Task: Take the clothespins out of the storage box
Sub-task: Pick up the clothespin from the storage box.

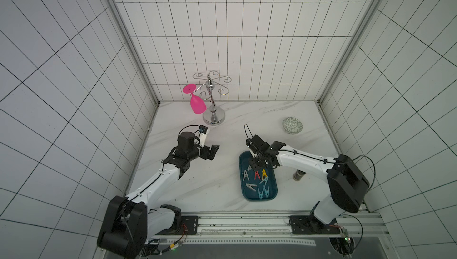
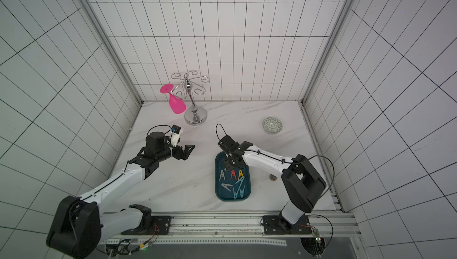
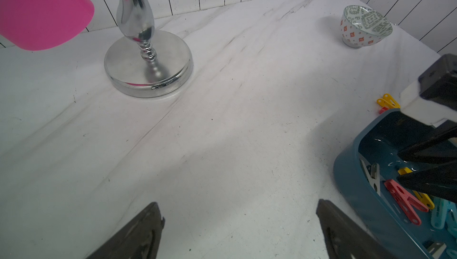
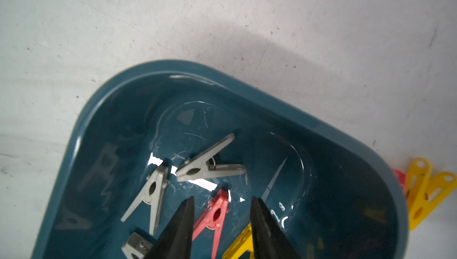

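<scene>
Black fingers (image 4: pixel 183 220) of the right claw (image 4: pixel 221 199) fill the near edge of the right wrist view. They stand partly apart with nothing pinched between them, flanking the head of a red clothespin (image 4: pixel 217 217), which reads as lining up for a pick rather than a grip. Around it, on the floor of the storage box (image 4: pixel 222 74), lie two grey clothespins (image 4: pixel 210 166) just beside each other, and a third grey one and a yellow clothespin (image 4: pixel 241 245) cut off by the frame. Beyond the box wall, on the worktop (image 4: pixel 99 22), rests an outer yellow clothespin (image 4: pixel 425 193) with a red one mostly hidden behind the rim; these are probably pegs already taken out. In both top views the right arm covers that spot and the far end of the box, so the full count is unclear. Light-blue clothespins (image 1: pixel 263 192) cluster at the box's near end. The left claw (image 1: pixel 213 152) hangs spread wide and empty, well apart from the box, likely to leave the right arm room. A small dark cylinder (image 1: pixel 298 175) under that arm is too covered to identify. Farther back stand a patterned bowl (image 1: pixel 292 125) and a chrome glass rack (image 1: pixel 214 116) with a pink goblet (image 1: pixel 195 102) hanging upside down from it.
</scene>
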You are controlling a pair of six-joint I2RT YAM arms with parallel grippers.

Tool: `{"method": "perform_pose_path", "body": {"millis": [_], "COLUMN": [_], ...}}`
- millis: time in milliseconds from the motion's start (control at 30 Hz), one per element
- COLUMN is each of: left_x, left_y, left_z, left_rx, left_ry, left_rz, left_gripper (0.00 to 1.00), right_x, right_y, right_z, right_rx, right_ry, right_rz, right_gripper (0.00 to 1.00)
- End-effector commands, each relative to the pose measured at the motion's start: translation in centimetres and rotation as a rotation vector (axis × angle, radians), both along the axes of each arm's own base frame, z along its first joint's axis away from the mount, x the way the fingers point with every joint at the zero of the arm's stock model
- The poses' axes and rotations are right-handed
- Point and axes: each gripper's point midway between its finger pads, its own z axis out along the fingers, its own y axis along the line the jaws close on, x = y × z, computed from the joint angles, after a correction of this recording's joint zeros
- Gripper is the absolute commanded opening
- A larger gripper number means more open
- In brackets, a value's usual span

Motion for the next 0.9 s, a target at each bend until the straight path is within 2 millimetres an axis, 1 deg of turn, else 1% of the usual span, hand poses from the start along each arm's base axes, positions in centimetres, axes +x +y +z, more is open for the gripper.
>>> {"method": "perform_pose_path", "body": {"millis": [0,133,267,433,567,700,867], "left_x": [0.0,0.0,-0.1,-0.2,-0.1,0.1,0.0], "left_y": [0.0,-0.1,-0.3,-0.5,-0.6,-0.6,-0.5], "left_z": [0.3,0.1,0.0,-0.2,-0.1,0.1,0.1], "left_rx": [0.003,0.004,0.009,0.011,0.012,0.014,0.015], "left_ry": [-0.014,-0.006,-0.002,0.006,0.004,-0.001,-0.005], "left_rz": [-0.002,-0.003,-0.01,-0.016,-0.019,-0.018,-0.013], "left_gripper": [0.98,0.98,0.98,0.98,0.98,0.98,0.98], "right_x": [-1.0,-1.7,-2.4,-2.7,-2.8,-3.0,-3.2], "right_y": [-0.7,-1.0,-1.2,-1.0,-0.9,-1.1,-1.5], "right_z": [-0.9,-0.9,-1.9,-2.8,-3.4,-4.0,-5.0], "right_rx": [-0.022,-0.004,-0.006,-0.014,-0.029,-0.046,-0.075], "right_ry": [-0.007,-0.014,0.01,0.033,0.05,0.06,0.073], "right_rz": [0.021,0.025,0.022,0.03,0.038,0.048,0.056], "right_gripper": [0.41,0.41,0.43,0.47,0.47,0.45,0.41]}}
